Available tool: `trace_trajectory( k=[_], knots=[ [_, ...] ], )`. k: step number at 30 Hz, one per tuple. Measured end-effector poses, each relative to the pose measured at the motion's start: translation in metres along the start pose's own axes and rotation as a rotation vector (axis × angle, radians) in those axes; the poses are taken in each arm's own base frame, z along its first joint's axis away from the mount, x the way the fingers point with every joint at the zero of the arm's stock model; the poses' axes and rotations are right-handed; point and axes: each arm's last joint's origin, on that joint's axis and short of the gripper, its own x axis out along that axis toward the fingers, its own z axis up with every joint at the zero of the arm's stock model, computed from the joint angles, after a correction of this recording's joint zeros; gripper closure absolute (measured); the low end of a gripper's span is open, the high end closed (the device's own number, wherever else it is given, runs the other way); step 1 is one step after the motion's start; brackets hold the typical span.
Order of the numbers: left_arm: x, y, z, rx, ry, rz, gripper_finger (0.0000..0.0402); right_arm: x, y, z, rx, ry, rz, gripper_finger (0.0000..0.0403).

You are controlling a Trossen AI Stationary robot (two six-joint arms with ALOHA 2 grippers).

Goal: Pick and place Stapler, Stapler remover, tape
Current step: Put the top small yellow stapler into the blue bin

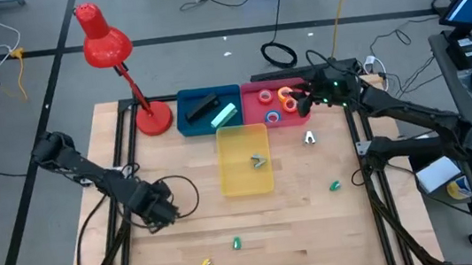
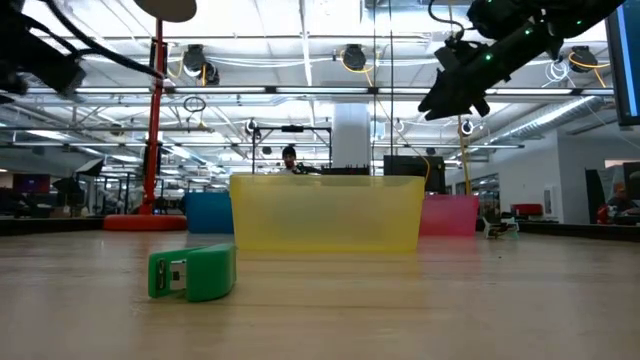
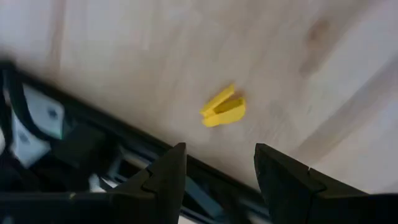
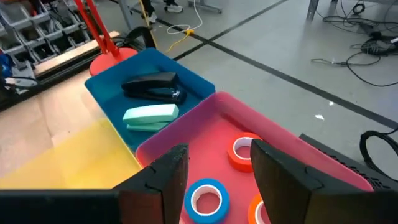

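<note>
Right claw [image 4: 214, 171] spread, empty, above pink bin [image 4: 280, 140] holding tape rolls [image 4: 205, 198]: sorted by type. Left claw [image 3: 217, 168] spread near yellow remover [image 3: 224, 109].

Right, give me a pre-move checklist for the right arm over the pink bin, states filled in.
1. Right gripper empty, jaws open: ok.
2. Right gripper above the pink bin, clear of its walls: ok.
3. Tape rolls in the pink bin, including the blue roll and an orange roll: ok.
4. Black stapler and mint stapler in the blue bin: ok.
5. Loose pieces remain on the table, such as the green piece: not ok.
6. Left gripper well away from the bins: ok.
</note>
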Motion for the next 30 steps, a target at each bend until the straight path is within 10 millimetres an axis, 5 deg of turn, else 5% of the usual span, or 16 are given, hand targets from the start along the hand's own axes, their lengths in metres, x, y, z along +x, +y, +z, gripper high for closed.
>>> trace_trajectory(
  k=[9, 30],
  knots=[
    [0.011, -0.007, -0.017, 0.523, -0.059, 0.084, 0.0213, -0.012, 0.001, 0.004, -0.001, -0.042, 0.007, 0.0238],
    [0.052, -0.009, -0.017, 0.665, -0.108, 0.032, 0.0213, -0.013, 0.001, 0.005, -0.002, -0.047, 0.007, 0.0238]
  ],
)
